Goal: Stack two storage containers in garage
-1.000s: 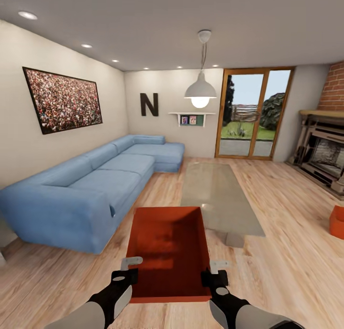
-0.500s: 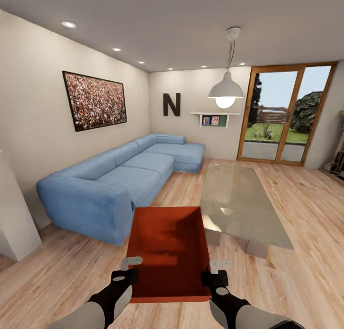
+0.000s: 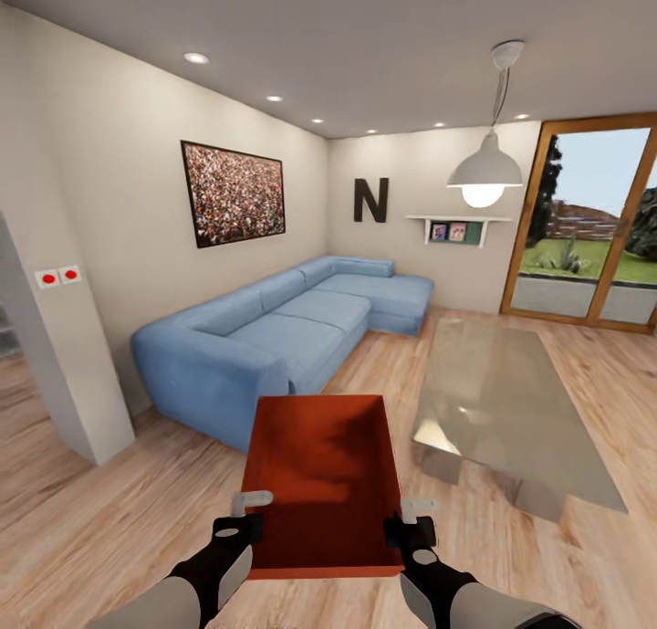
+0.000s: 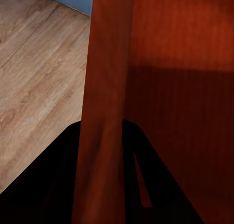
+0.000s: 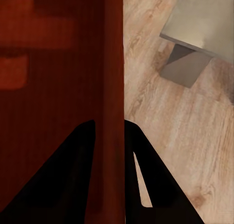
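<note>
Held level in front of the trunk, above the light wood plank floor (image 3: 109, 519): one orange-red storage container (image 3: 321, 478), open top up, long axis pointing away toward the blue corner sofa (image 3: 283, 337). Clamped on the container's left long wall near the near corner: left gripper (image 3: 239, 518), one finger either side of the thin wall (image 4: 105, 112), closed down to the wall's thickness. Pinched the same way on the right long wall (image 5: 112, 87): right gripper (image 3: 411, 519), dark fingers (image 5: 78, 175) straddling it. Directly beyond the container's far end: the sofa's near arm, close to the line ahead. Right of the container: glass coffee table (image 3: 511, 401), its pale leg (image 5: 187, 68) standing on the planks just beside the container's right side, a strip of bare floor between table and sofa. Left of the container, well apart: a pale wall end (image 3: 68, 364) carrying two red-dotted switches (image 3: 57, 275), open plank floor on both sides of it. Behind the sofa: framed picture (image 3: 233, 193), letter N (image 3: 370, 200), small shelf (image 3: 456, 227). Above the table: pendant lamp (image 3: 484, 168). Beyond the table: wood-framed glass doors (image 3: 593, 223).
</note>
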You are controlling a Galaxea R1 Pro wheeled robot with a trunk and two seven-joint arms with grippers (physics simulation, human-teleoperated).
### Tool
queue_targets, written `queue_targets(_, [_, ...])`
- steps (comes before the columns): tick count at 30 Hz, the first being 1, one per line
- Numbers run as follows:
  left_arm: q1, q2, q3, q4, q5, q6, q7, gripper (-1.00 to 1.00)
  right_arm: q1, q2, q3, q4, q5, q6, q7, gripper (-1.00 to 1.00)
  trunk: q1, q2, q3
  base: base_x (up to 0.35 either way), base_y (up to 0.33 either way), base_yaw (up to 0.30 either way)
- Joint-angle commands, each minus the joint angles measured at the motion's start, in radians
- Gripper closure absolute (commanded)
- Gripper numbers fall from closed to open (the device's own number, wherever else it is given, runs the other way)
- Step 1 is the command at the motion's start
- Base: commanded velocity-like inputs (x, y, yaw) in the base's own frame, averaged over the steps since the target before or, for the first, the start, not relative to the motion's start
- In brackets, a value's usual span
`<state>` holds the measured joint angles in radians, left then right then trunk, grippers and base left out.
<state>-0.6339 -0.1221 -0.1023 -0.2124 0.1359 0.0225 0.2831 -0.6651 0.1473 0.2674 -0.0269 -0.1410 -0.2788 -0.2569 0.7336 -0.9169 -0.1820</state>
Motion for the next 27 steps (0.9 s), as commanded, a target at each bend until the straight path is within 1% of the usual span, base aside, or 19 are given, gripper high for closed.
queue_targets(1, [-0.001,0.018,0.013,-0.001,0.001,0.002,0.009,1.0,-0.001,-0.002,0.01,0.001,-0.022,-0.01,-0.001,1.0,0.0,-0.001,-0.001,0.0,0.0,0.3])
queue_targets(27, [-0.001,0.018,0.013,-0.001,0.001,0.002,0.008,1.0,-0.001,-0.002,0.01,0.001,-0.021,-0.01,0.004,1.0,0.0,-0.001,-0.001,0.0,0.0,0.3])
